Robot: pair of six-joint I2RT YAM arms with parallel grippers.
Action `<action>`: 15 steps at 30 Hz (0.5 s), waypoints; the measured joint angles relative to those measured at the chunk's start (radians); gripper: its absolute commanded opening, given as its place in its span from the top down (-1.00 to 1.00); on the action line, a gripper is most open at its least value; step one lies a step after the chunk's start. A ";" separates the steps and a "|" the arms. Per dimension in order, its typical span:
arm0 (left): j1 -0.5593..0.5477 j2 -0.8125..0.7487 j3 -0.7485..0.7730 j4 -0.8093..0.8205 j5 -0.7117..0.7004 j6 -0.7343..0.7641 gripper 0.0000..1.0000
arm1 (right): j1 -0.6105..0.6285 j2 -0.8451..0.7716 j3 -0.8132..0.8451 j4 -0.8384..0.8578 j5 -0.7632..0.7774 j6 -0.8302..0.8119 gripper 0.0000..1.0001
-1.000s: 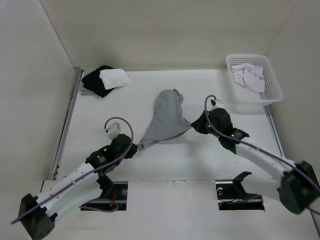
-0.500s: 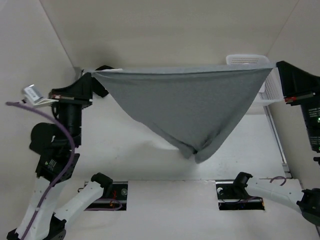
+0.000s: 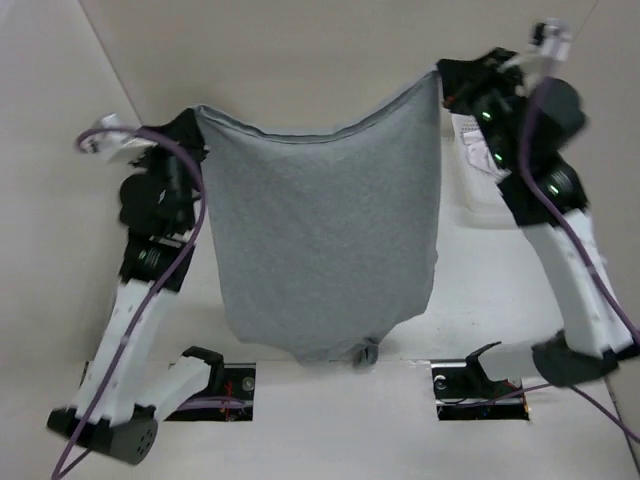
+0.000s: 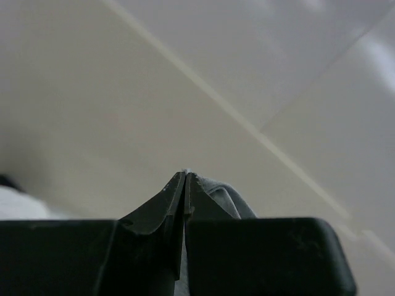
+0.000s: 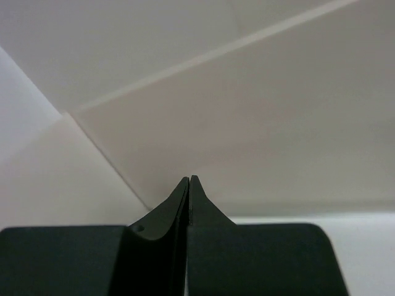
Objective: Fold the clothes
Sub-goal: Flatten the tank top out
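Pale walls box in the white table [image 3: 470, 300]. Across the middle of the frame hangs the grey garment [image 3: 320, 250], a soft plain knit with a stitched top hem, drooping to the table's near edge. I see both arms reared tall, the left arm [image 3: 140, 290] at left, the right arm [image 3: 570, 270] at upper right. I read the left gripper [image 3: 193, 122] and right gripper [image 3: 446, 78] as each clamped tight on a top corner. Half a second back the cloth was a wider, taut triangle; now it sags, squarer.
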 measured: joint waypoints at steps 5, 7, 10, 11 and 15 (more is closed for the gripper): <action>0.194 0.360 -0.020 -0.017 0.124 -0.093 1.00 | -0.123 0.362 0.076 -0.029 -0.147 0.071 1.00; 0.238 0.487 0.018 -0.059 0.175 -0.123 1.00 | -0.149 0.481 0.134 -0.072 -0.177 0.088 1.00; 0.273 0.599 0.117 -0.129 0.230 -0.149 1.00 | -0.171 0.575 0.219 -0.148 -0.206 0.109 1.00; 0.275 0.608 0.153 -0.144 0.244 -0.153 1.00 | -0.175 0.587 0.261 -0.177 -0.212 0.113 1.00; 0.278 0.581 0.322 -0.145 0.283 -0.154 1.00 | -0.178 0.587 0.489 -0.214 -0.229 0.123 1.00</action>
